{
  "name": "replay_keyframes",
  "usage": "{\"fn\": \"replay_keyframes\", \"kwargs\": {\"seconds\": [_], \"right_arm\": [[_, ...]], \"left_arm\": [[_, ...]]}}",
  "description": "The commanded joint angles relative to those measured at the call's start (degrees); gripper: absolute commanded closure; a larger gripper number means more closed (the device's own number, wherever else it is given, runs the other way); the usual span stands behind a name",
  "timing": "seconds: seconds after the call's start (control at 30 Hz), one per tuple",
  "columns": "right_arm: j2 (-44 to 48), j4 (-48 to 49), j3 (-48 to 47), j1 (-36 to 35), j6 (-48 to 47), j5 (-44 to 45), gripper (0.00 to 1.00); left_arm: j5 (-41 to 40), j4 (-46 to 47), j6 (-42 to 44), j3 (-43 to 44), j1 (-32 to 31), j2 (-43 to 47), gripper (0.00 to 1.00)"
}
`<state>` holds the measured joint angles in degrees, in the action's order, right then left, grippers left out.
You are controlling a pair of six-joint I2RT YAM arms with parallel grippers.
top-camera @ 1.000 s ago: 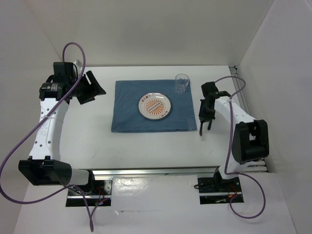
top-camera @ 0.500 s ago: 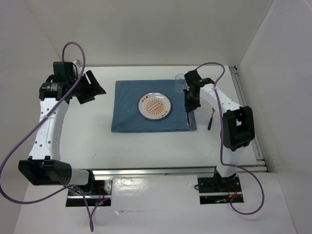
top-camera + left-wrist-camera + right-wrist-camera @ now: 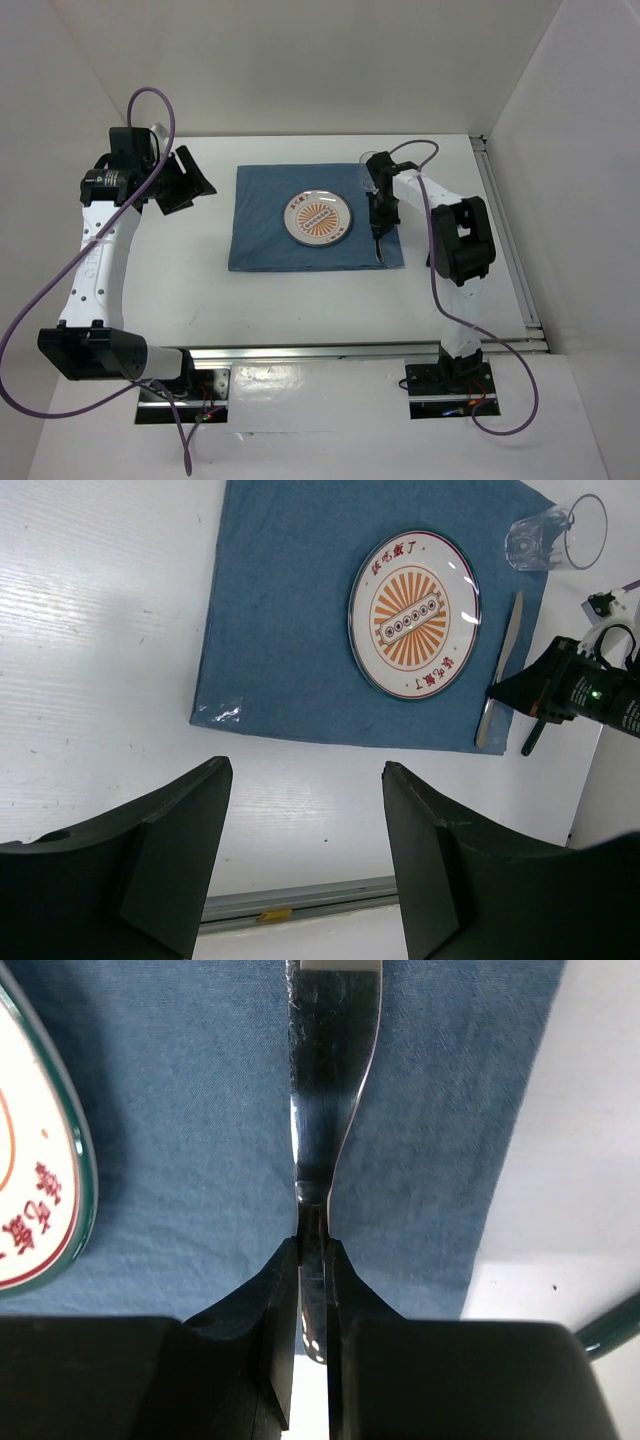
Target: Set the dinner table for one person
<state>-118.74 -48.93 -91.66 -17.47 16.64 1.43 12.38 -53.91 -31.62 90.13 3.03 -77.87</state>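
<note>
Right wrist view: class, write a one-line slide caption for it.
Right gripper shut on a knife over the blue placemat, beside the plate.

Lab robot cell: white enclosure walls [image 3: 300, 70], aluminium mounting rail [image 3: 320, 351].

Plate [image 3: 414, 613] just left and glass [image 3: 550, 538] beyond hem the right gripper [image 3: 312, 1245] on the knife [image 3: 325, 1110]; table [image 3: 100, 630] left of the mat [image 3: 290, 610] lies open.

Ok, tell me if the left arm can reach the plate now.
Probably yes. The left gripper hangs open left of the placemat, only bare table and cloth between it and the plate; the right gripper, shut on the knife, is beyond it.
</note>
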Motion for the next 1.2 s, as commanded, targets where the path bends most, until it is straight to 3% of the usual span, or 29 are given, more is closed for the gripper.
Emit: {"fn": "replay_keyframes", "kwargs": {"seconds": [0.0, 0.6, 0.8, 0.83, 0.87, 0.97, 1.07, 1.17], "right_arm": [[-1.23, 0.85, -3.7, 0.07, -0.65, -0.29, 1.0], [-4.75, 1.38, -7.13, 0.6, -0.12, -0.29, 1.0], [-3.09, 1.38, -7.84, 0.6, 0.49, -0.29, 0.75], [-2.38, 1.38, -7.84, 0.6, 1.02, -0.81, 0.68], [-1.77, 1.38, -7.84, 0.6, 1.02, -0.82, 0.52], [1.22, 1.38, -7.84, 0.6, 1.02, -0.82, 0.33], [4.56, 0.24, -7.84, 0.6, 1.02, 0.41, 0.32], [9.12, 0.24, -5.3, 1.38, 2.07, 3.3, 0.42]], "left_arm": [[-1.04, 0.38, 0.77, 1.19, -0.21, 1.58, 0.25], [-1.57, -0.14, 1.29, 1.72, -0.21, 1.05, 0.25], [-1.57, -0.14, 1.29, 1.72, -0.21, 1.05, 0.25], [-1.57, -0.14, 1.29, 1.72, -0.21, 1.05, 0.25], [-1.57, -0.14, 1.29, 1.72, -0.21, 1.05, 0.25], [-3.59, 1.79, 1.29, -0.56, -1.53, 1.05, 0.25], [-7.44, 2.67, 1.29, -2.67, -5.03, -1.22, 0.25], [-10.44, 2.67, 1.29, -3.2, -7.33, -3.25, 0.25]]}}
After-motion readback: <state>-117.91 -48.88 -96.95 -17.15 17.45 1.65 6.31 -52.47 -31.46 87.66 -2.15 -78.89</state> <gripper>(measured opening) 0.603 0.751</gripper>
